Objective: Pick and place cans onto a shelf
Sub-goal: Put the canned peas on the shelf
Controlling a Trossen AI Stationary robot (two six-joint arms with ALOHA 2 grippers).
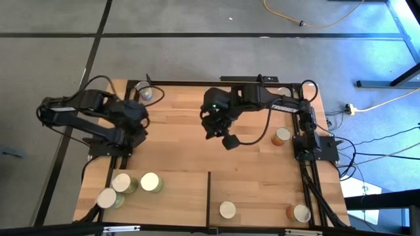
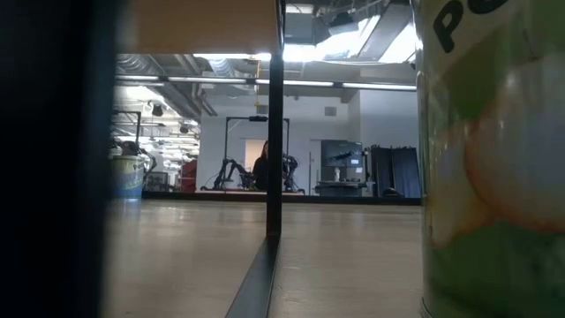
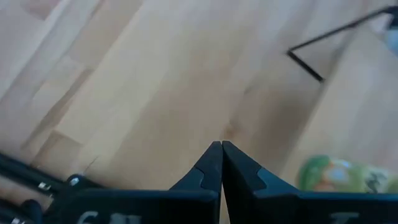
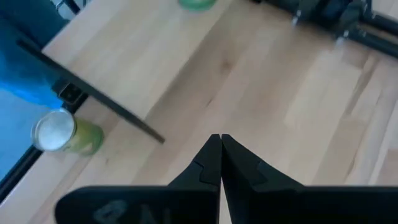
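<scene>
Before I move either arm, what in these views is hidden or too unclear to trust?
- High view: left end effector hidden under its own arm.
- Low view: the near can is cut off by the edge, label unreadable; a dark blur hides the picture's left.
- High view: the grey can at the table's far edge is too small to identify.

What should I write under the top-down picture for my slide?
Two robot arms, both pincers shut, hang over a wooden table dotted with cans.

Cans (image 1: 150, 182): pale cream tops, green sides; two at the right (image 1: 281, 136) show orange sides. Shelf (image 1: 262, 190): pale plain wood, thin dark divider (image 1: 209, 193). Tabletop (image 1: 177, 147): striped light butcher-block. Arms (image 1: 108, 118): black.
</scene>
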